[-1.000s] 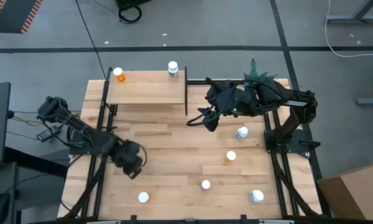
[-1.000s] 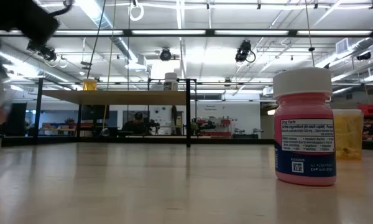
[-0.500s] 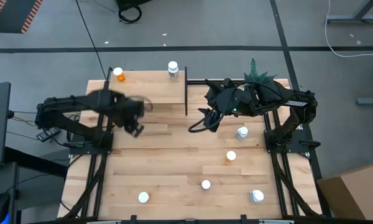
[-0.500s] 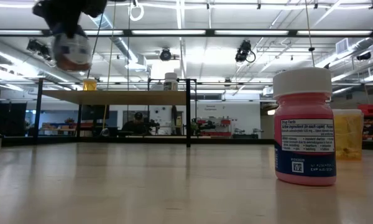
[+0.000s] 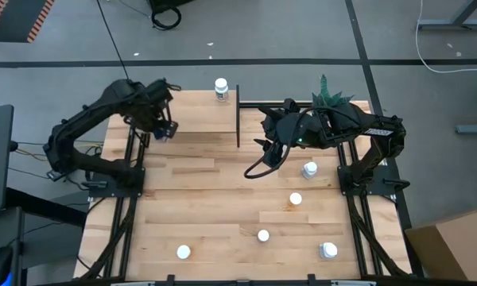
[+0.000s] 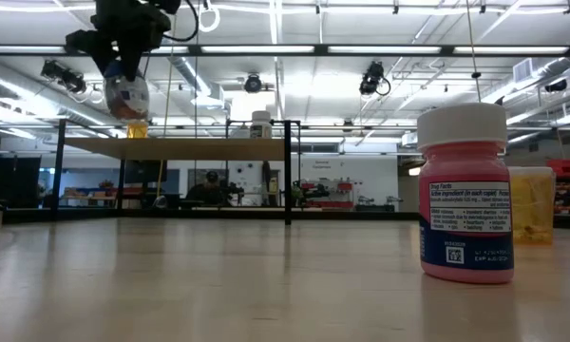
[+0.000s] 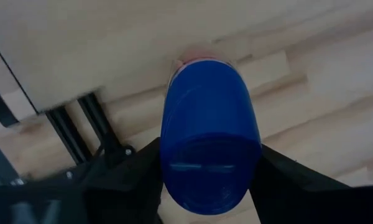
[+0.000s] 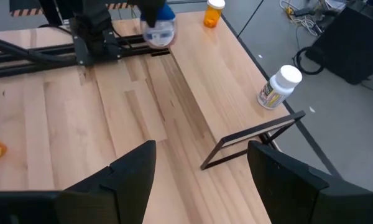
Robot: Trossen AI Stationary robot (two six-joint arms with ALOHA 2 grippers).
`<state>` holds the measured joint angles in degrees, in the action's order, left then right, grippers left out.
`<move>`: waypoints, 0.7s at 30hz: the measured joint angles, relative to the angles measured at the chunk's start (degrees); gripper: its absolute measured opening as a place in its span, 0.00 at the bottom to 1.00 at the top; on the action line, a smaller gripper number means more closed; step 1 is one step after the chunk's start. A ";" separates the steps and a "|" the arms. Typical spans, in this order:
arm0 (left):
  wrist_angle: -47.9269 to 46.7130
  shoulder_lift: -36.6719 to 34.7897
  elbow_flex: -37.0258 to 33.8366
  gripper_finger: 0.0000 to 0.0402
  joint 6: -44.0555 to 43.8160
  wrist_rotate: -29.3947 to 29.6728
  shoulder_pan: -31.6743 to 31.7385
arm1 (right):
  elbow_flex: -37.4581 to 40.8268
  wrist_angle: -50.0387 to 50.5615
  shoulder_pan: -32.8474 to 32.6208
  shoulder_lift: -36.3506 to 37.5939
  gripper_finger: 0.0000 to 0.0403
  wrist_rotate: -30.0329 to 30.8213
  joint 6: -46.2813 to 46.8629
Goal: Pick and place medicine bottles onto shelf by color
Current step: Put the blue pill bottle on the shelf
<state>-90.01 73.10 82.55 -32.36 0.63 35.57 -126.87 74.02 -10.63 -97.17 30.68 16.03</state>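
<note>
My left gripper is shut on a blue medicine bottle and hangs over the left part of the shelf, near its front edge. In the low view that bottle hangs above the shelf board. An orange bottle and a white bottle stand on the shelf. My right gripper is open with nothing in it, hovering off the shelf's right end. My left gripper pinches the blue bottle between its two fingers, which lie on opposite round sides of its upper part. The fingers come from above, pointing down. The bottle hangs below them, about upright, clear of the shelf.
Several white-capped bottles stand on the table's near and right parts. Close to the low camera stand a pink bottle and an orange one. A green plant is at the far right.
My left gripper has carried the blue bottle from the table's near left part up and toward the far edge, and now holds it over the shelf's left part. Its wrist has rolled on the way. The bottle has stayed in the fingers throughout.
</note>
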 joint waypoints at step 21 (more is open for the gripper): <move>-0.05 2.30 3.32 0.49 20.45 5.45 20.84 | 0.00 -3.52 14.96 0.00 0.65 -0.74 -4.16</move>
<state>-90.06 75.40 85.86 -11.91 6.08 56.41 -126.87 70.50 4.33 -97.17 29.93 11.87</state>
